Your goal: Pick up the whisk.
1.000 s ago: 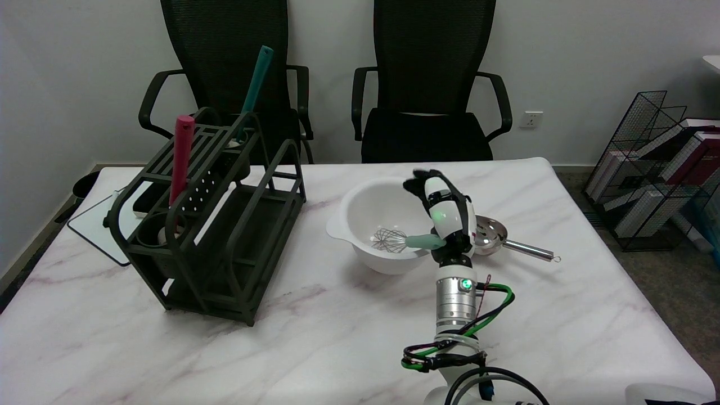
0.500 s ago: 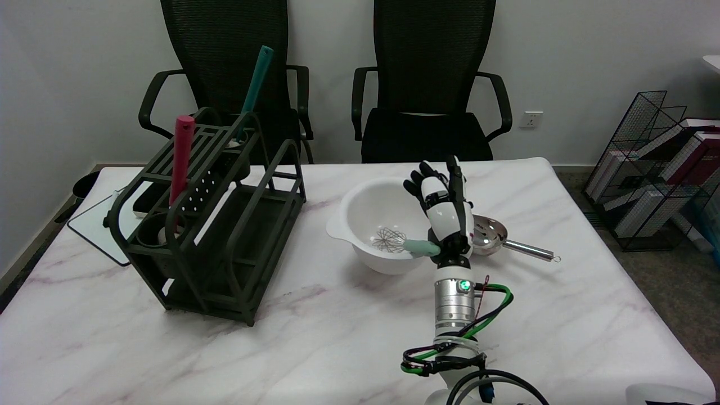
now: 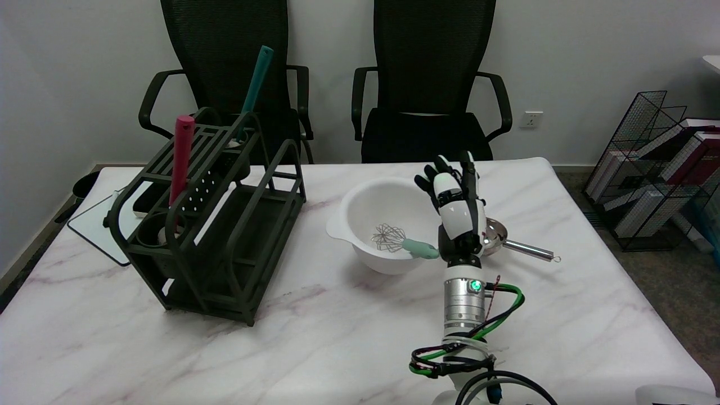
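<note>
The whisk (image 3: pixel 400 241) lies in the white bowl (image 3: pixel 360 209), wire head down inside and its pale green handle leaning on the bowl's near right rim. My right hand (image 3: pixel 457 209) stands upright just right of the bowl, fingers stretched up and apart, holding nothing. The handle's end sits close to the base of the hand; I cannot tell if they touch.
A dark utensil rack (image 3: pixel 211 216) with a red handle (image 3: pixel 181 157) and a teal handle (image 3: pixel 255 87) fills the left half. A metal strainer spoon (image 3: pixel 517 243) lies right of the hand. Two black chairs (image 3: pixel 430 84) stand behind the table.
The hand's fingers have uncurled from over the whisk handle and straightened upward; the hand shifted right, away from the bowl. The whisk handle settled a little lower on the rim.
</note>
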`<control>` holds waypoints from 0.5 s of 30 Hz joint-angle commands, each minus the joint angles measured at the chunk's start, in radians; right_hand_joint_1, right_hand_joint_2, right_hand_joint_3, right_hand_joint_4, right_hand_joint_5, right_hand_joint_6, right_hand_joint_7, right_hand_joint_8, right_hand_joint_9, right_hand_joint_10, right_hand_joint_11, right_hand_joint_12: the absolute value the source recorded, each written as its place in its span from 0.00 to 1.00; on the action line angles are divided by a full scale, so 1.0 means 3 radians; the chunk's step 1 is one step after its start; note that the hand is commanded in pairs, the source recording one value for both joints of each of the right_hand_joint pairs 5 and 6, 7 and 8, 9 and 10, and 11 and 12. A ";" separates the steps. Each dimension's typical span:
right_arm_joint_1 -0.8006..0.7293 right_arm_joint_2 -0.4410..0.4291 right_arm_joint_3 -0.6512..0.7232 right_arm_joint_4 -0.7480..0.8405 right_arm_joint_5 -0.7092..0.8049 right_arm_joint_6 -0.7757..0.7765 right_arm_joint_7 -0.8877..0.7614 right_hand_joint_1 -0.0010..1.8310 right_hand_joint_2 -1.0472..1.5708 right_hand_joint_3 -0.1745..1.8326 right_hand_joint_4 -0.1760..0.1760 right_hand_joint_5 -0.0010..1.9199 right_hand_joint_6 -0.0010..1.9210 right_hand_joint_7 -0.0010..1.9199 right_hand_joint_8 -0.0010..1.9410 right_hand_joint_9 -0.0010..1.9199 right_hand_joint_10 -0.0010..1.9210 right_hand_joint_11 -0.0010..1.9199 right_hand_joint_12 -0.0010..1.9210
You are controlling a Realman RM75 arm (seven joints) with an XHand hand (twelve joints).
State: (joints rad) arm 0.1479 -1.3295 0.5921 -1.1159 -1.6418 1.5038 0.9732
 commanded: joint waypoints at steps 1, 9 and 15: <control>-0.0135 0.0362 0.0017 -0.0450 -0.0013 0.0320 -0.0030 0.35 0.74 0.58 0.50 0.00 0.00 0.19 0.18 0.23 0.23 0.31 0.31; -0.0195 0.0555 0.0021 -0.0649 -0.0055 0.0521 -0.0030 0.35 0.73 0.58 0.50 0.00 0.00 0.19 0.19 0.23 0.23 0.31 0.31; -0.0328 0.0593 0.0103 -0.0658 -0.0032 0.0743 -0.0030 0.35 0.73 0.57 0.50 0.00 0.00 0.19 0.19 0.23 0.23 0.31 0.31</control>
State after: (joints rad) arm 0.1113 -1.2273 0.5965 -1.2377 -1.6494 1.5970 0.9668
